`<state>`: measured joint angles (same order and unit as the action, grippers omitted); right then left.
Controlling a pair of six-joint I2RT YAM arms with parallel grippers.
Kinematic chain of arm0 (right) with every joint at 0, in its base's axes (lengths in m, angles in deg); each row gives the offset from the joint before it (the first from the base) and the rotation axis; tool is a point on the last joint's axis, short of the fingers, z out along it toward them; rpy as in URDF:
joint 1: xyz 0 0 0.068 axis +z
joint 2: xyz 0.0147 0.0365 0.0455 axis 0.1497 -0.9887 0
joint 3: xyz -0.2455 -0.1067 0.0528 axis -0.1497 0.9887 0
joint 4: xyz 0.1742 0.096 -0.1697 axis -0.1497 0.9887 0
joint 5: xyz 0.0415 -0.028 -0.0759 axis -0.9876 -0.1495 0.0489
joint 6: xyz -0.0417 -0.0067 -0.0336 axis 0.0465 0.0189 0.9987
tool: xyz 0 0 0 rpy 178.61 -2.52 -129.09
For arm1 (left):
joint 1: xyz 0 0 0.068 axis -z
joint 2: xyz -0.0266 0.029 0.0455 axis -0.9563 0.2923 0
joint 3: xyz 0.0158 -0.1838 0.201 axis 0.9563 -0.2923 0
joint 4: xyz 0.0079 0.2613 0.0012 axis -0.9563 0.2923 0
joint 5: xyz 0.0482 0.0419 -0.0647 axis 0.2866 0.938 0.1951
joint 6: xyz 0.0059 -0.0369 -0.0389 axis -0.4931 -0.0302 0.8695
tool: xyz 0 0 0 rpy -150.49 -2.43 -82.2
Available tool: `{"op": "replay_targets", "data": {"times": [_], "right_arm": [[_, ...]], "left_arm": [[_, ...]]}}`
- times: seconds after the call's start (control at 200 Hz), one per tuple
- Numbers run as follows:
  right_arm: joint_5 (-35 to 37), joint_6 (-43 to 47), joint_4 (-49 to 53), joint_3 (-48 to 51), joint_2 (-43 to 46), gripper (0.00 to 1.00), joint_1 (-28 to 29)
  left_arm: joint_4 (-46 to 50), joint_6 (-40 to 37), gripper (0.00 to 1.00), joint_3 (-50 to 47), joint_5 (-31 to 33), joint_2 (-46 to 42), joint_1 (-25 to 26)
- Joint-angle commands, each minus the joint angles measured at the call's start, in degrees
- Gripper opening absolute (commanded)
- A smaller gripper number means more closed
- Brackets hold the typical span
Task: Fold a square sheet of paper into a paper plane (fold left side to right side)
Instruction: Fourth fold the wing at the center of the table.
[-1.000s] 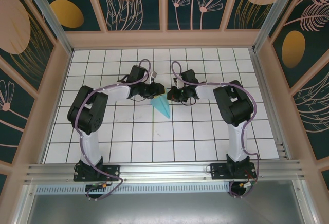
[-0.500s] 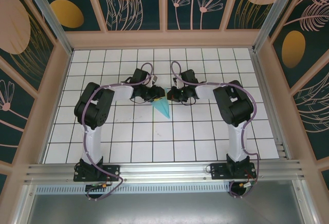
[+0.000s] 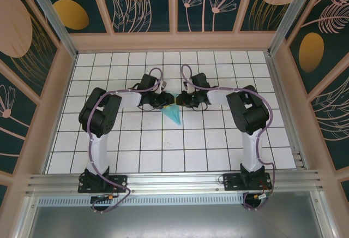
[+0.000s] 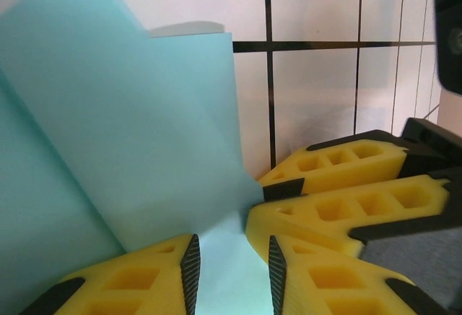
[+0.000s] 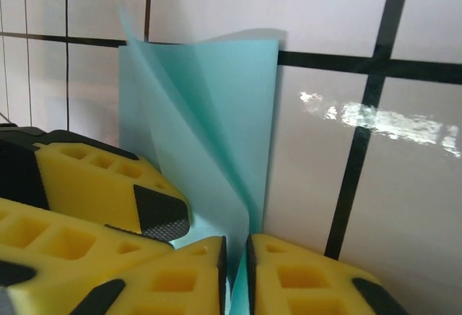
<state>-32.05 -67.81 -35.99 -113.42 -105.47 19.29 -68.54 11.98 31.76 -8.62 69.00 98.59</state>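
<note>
Turquoise plane [image 3: 173, 115], probably up for creasing: my left gripper [image 4: 231, 264] gapes around its edge; my right gripper [image 5: 234, 264] is nearly closed there, grip unclear.

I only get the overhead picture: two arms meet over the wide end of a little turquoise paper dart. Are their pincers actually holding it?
Observer: The right pincer looks closed on an upright fold of the pointed light turquoise paper plane.
Operator: And the left?
Observer: The left pincer stands wider, paper lying loose in its gap.
Operator: Is the paper flat?
Observer: No, its layers splay apart, standing up off the white gridded table.
</note>
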Motion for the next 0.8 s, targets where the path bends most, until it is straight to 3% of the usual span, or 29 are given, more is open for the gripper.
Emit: {"op": "replay_targets", "data": {"times": [0.0, 0.195, 0.37, 0.55, 0.796], "right_arm": [[2.1, 1.04, 0.6, 0.18, 6.28, 0.27, -1.33], [2.36, 1.6, 2.34, 5.72, 14.32, 0.32, -1.8], [-3.01, 0.86, -1.23, 12.09, 18.69, 0.24, 1.59], [-3.81, 0.16, -1.46, 12.51, 16.43, 0.2, 6.97], [-2.62, 1.49, 0.96, 8.92, 11.04, 0.2, 7.94]], "left_arm": [[3.38, -0.55, 0.34, -2.29, 4.88, 2.64, 0.42], [3.73, -0.55, 0.34, -2.2, 5.16, 2.8, 0.43], [4.26, -0.69, 0.34, -2.12, 5.64, 2.61, 0.43], [4.29, -0.7, 0.34, -2.2, 5.69, 2.53, 0.41], [4.69, -1.07, 0.33, -1.9, 5.57, 2.53, 0.41]]}}
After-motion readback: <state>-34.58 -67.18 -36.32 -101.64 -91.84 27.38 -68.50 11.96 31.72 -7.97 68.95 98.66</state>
